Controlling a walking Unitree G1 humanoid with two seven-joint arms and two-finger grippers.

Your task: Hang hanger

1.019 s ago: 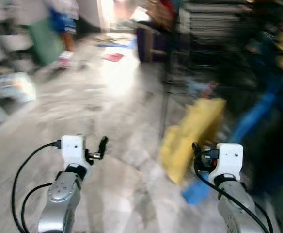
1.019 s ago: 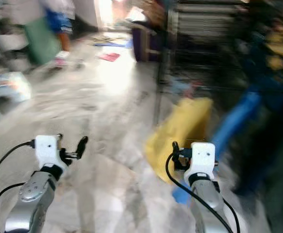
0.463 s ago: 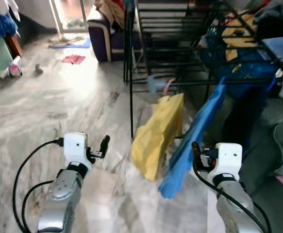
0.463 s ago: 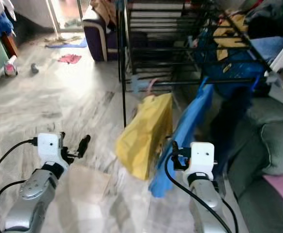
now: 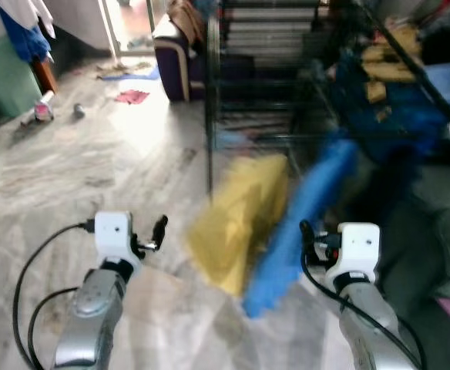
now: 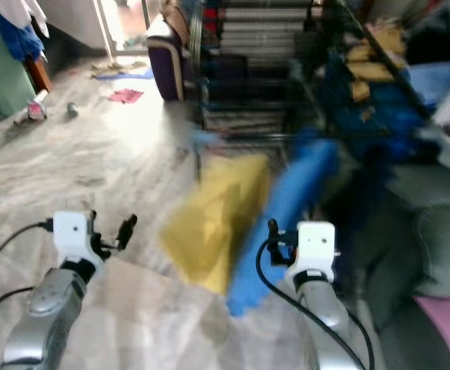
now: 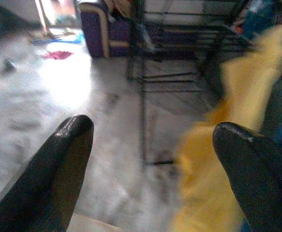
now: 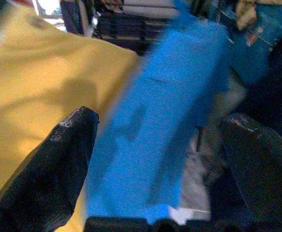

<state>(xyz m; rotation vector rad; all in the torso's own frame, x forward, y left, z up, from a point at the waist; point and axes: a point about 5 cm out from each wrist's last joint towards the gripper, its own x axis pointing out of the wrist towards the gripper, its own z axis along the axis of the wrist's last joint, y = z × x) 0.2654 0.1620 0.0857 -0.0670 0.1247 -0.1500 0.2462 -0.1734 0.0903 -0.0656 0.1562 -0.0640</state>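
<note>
Centre frame, a yellow cloth (image 5: 236,223) and blue cloth (image 5: 302,212) hang blurred off a black rack (image 5: 287,69); left gripper (image 7: 150,159) and right gripper (image 8: 155,159) are both spread, empty.

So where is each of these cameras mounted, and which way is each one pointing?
Left eye view: on the head, looking forward and down at the marble floor; both silver arms show, left gripper open.
Right eye view: the head's other eye, same scene: yellow cloth and blue cloth on the black drying rack.
Left wrist view: on the left wrist, along its spread fingers toward the rack.
Right wrist view: on the right wrist, between spread fingers, close to both cloths.
All four share the cloths.
</note>
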